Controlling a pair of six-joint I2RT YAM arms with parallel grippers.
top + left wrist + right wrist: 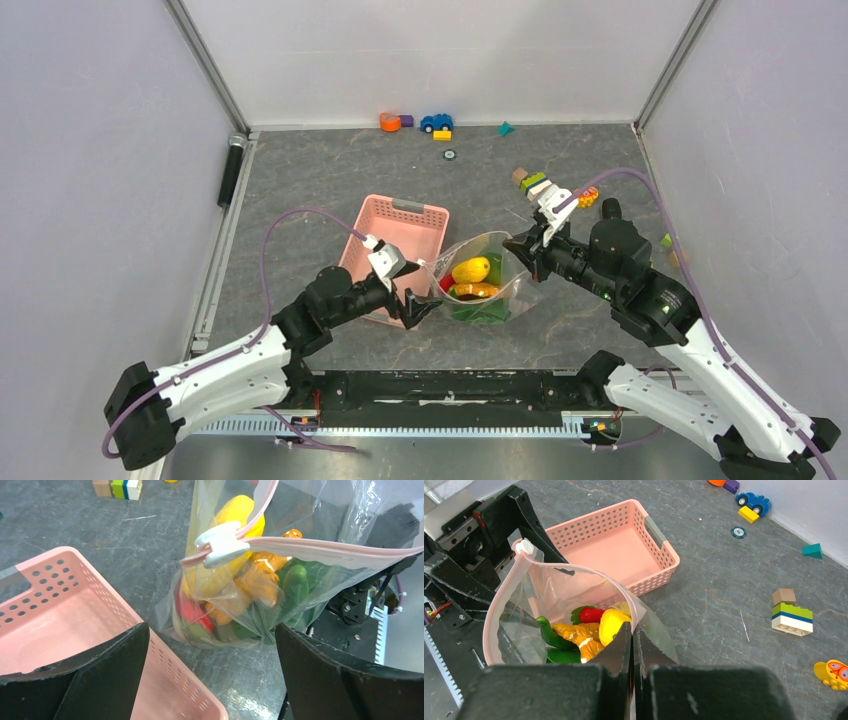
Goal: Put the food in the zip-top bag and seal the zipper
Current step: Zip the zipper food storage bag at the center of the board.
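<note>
1. Table (300,180): grey and scuffed, with walls on the left, far and right sides.
2. Basket (405,206): pink and slotted, lying just left of the bag. Its near right corner lies under the left claw.
3. Loose toys along the far wall: toy car (436,122), yellow block (442,135), orange piece (390,121), teal piece (506,128). A small disc (450,154) lies a little nearer.
4. Block stack (530,181) and a yellow-orange toy (588,197) lie just far of the right claw, apart from the bag.
5. Bag (500,250): clear, at mid-table, between the two claws and right of the basket. Its base rests on the table and its mouth faces up, gaping.
6. Food, heaped in the bottom of the bag: mango (611,622), chili (591,614), orange pieces (579,636), green pieces (551,635).
7. Zipper (325,551): a pink strip whose long axis runs left to right, parted into an open loop. The white slider (220,545) sits at the left end, toward the left claw.
8. Left claw (210,630): spread wide and grasping nothing. The slider sits ahead of it, clear of both fingers.
9. Right claw (633,630): clenched on the bag's right rim, at the zipper's right end.
</note>
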